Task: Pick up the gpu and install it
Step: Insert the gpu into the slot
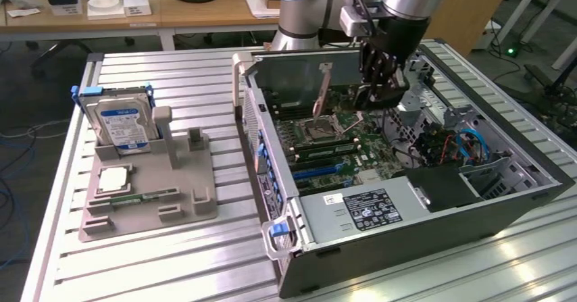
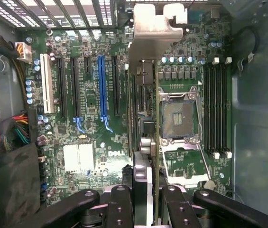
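On the slatted table [image 1: 162, 268], in the open PC case [image 1: 505, 207] toward the table's far edge, your gripper [image 1: 377, 92] pinches the gpu [image 2: 144, 128] edge-on above the mobo [image 2: 91, 123]: install step in hand, seating prob needs its edge squared w/ a slot [image 2: 116, 85].

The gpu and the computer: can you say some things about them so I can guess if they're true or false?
1. The fingers grip the gpu inside the computer case. True.
2. The hard drive is in the case too. False: it stands in the grey holder outside, on the exterior view's left.
3. The case's side is open, showing the motherboard. True.
4. A card fills the long blue slot. False: it is empty.
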### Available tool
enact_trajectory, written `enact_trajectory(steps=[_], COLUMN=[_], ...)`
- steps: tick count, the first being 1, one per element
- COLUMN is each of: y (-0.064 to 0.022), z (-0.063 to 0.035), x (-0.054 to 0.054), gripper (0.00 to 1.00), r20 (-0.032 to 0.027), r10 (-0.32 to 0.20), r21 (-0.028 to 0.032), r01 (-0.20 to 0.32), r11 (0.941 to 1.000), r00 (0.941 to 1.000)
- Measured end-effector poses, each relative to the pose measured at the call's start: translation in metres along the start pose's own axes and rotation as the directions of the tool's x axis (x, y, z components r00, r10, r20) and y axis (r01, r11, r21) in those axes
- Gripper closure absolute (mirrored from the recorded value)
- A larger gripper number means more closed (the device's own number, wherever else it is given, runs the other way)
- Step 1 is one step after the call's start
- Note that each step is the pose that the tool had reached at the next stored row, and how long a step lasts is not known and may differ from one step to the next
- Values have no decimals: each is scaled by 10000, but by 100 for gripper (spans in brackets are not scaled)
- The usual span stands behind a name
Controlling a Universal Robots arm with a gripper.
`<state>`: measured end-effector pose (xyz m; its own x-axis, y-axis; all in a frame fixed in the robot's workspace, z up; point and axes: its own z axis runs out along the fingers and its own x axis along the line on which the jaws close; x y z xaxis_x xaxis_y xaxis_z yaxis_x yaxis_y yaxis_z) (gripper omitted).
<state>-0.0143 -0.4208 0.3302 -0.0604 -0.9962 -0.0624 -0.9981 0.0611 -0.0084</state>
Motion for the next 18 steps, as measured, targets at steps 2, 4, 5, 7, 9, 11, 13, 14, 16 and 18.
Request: enact_trajectory(steps=[2, 4, 5, 7, 9, 11, 13, 14, 16, 18], y=[13, 23, 28, 41, 83, 128, 145, 148, 155, 172], z=[14, 17, 16, 17, 32, 52, 67, 71, 85, 105], x=[12, 61, 89, 133, 148, 157, 176, 190, 212, 220], gripper=[72, 72, 72, 72, 72, 72, 72, 72, 72, 72], r20=[9, 13, 14, 16, 29, 45, 59, 64, 71, 85], r10=[-46, -62, -67, -76, -92, -113, -175, -207, -287, -393], r21=[18, 25, 29, 36, 36, 33, 29, 29, 26, 19], r01=[46, 62, 67, 76, 92, 113, 175, 207, 287, 393], r11=[10000, 10000, 10000, 10000, 10000, 9999, 9998, 9998, 9996, 9992], r00=[10000, 10000, 10000, 10000, 10000, 9999, 9998, 9998, 9996, 9992])
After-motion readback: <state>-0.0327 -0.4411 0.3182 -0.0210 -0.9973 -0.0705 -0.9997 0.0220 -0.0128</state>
